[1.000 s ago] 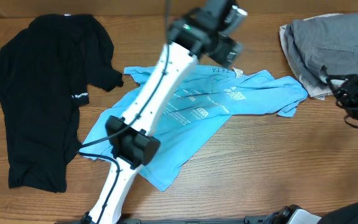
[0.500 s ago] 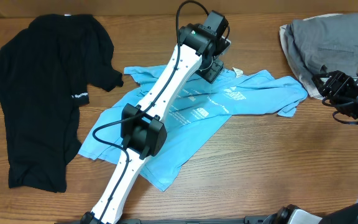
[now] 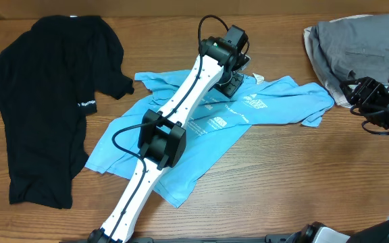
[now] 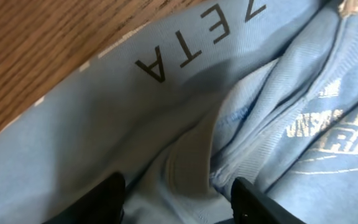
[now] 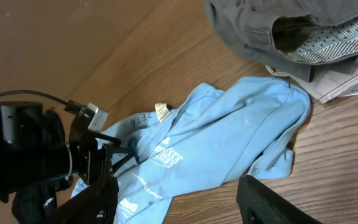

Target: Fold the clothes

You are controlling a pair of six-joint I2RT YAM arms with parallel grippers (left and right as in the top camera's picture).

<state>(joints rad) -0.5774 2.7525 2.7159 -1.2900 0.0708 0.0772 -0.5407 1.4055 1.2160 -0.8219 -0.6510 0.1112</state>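
Observation:
The light-blue shirt [image 3: 248, 108] lies spread and crumpled on the table's middle, white lettering up. My left gripper [image 3: 234, 82] is down at its collar. In the left wrist view the gripper [image 4: 182, 202] is open, its two dark fingertips [image 4: 110, 199] either side of a raised collar fold [image 4: 191, 162], not closed on it. The black shirt [image 3: 46, 101] lies bunched at the far left, a small white mark on its sleeve. My right gripper [image 3: 365, 94] hovers open and empty beyond the blue shirt's right sleeve [image 5: 272, 118]; the right wrist view shows its gripper [image 5: 185, 205] above table and shirt.
A grey garment [image 3: 356, 40] lies heaped on patterned cloth or paper at the back right, also in the right wrist view [image 5: 278, 25]. The left arm [image 3: 174, 128] stretches diagonally over the blue shirt's left half. Bare wood table [image 3: 302, 182] shows in front.
My left gripper has dropped lower onto the blue shirt's collar and is starting to close there. My right gripper shifted slightly left early on and has since held still.

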